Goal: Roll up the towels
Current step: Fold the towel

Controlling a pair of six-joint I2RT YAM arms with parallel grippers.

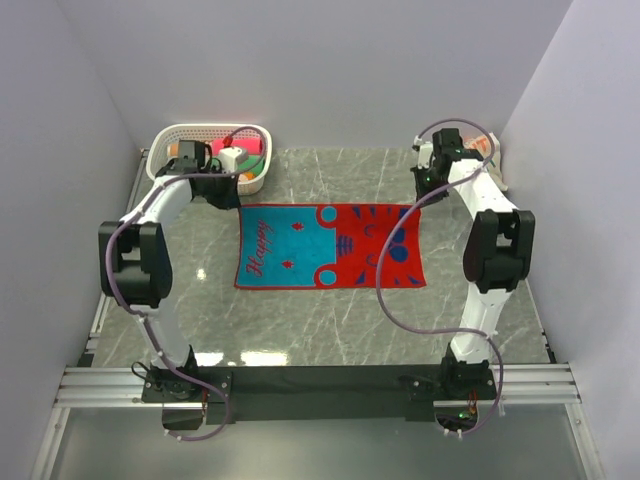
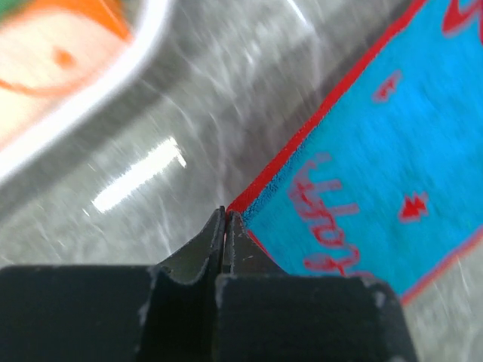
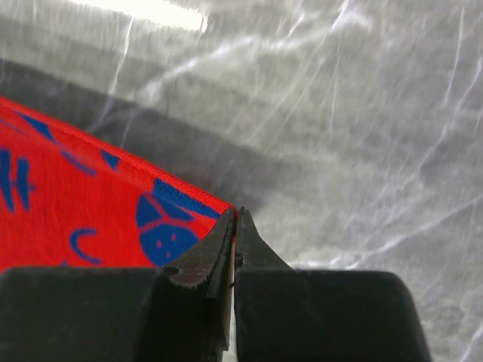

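Note:
One towel is spread out with its far edge held up off the grey marble table, its left half blue with red "Happy" writing, its right half red with blue shapes. My left gripper is at the towel's far left corner. In the left wrist view the gripper is shut, with the red-edged corner of the towel pinched at its tips. My right gripper is at the far right corner. In the right wrist view the gripper is shut on the red corner of the towel.
A white basket holding several rolled towels stands at the back left, right behind my left gripper; its rim shows in the left wrist view. Walls close in the table on the left, back and right.

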